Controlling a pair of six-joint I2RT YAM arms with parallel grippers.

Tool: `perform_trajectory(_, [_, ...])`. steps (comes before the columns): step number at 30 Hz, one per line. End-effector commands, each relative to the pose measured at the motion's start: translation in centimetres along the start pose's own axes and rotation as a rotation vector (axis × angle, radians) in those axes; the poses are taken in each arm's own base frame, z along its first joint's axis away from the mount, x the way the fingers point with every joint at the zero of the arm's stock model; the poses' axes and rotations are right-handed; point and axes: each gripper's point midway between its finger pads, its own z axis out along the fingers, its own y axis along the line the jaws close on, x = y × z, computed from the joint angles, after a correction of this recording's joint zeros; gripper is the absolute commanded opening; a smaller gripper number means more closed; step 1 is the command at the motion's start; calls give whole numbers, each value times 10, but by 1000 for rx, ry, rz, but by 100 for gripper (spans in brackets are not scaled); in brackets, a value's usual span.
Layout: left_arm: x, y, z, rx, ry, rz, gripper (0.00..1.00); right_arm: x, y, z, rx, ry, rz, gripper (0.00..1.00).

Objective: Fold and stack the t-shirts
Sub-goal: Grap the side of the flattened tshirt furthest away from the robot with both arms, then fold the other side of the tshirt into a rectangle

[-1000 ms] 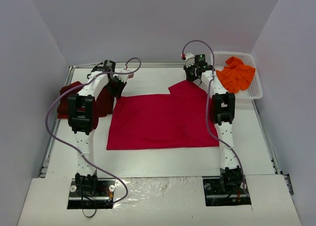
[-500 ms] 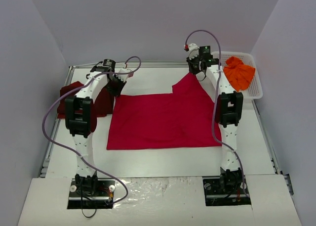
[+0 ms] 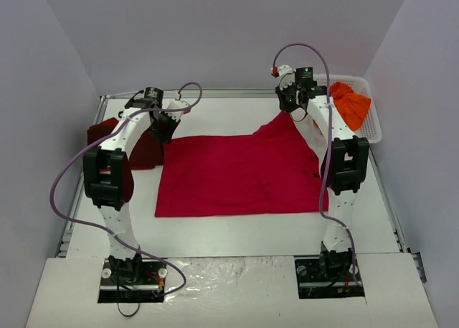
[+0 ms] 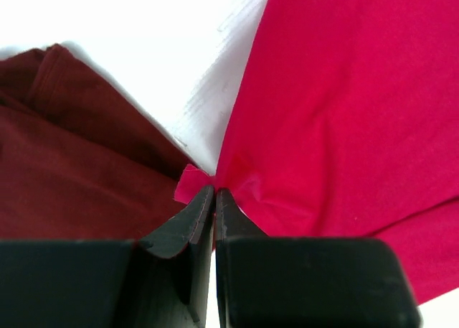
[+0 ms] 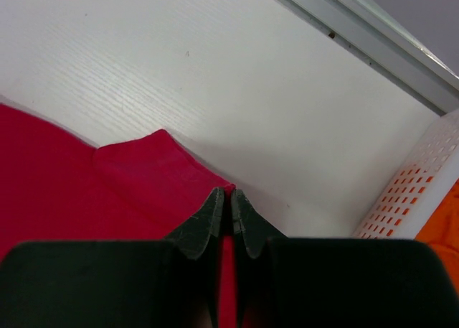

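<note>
Three t-shirts show in the top external view. The bright red t-shirt [image 3: 240,174] lies spread across the middle of the white desk [image 3: 237,231]. Its far right corner is drawn up into a peak under the right arm's wrist. The dark maroon t-shirt [image 3: 100,133] lies bunched at the far left of the desk, just beside the red one and partly hidden by the left arm. The orange t-shirt [image 3: 351,105] sits crumpled in the white lattice basket [image 3: 371,130] at the far right corner. The left jaws are at the red shirt's far left corner and the right jaws are at its far right corner. From this view I cannot tell how far either pair is open.

Left wrist view: the left jaws are closed tight on a small pinch of the bright red t-shirt [image 4: 344,113] at its corner. The dark maroon t-shirt [image 4: 64,163] lies to the left, close to the pinched corner. A wedge of bare desk [image 4: 179,41] shows between the two shirts.

Right wrist view: the right jaws are closed, with a strip of the bright red t-shirt [image 5: 64,184] clamped between them. A folded flap of the shirt lies on the desk [image 5: 215,77] just beyond the tips. The basket [image 5: 409,191] stands at the right edge with the orange t-shirt [image 5: 446,227] inside. A metal rail [image 5: 358,34] borders the desk beyond.
</note>
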Motion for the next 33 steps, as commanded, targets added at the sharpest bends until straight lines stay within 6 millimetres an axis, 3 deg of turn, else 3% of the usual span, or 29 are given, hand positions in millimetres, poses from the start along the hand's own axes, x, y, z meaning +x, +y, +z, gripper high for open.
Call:
perform_trajectory(1, [-9,-5,-27,-29,-53,29,2,-22,4,-41,22,-48,-34,0])
perform_trajectory(6, [1,-7,-31,-42,-47,27,2,-18,6,-62,41,-43,-38,0])
perform_trajectory(11, [8,-7,-36,-52,-58,12,2,-9,-5,-79,86,-29,-31,0])
perform_trajectory(24, [19,-3,-49,-68,-80,-14,2,9,-20,-101,117,-14,3,0])
perform_trajectory(33, [26,-10,-48,-51,-85,-19,2,26,-11,-110,100,11,0,0])
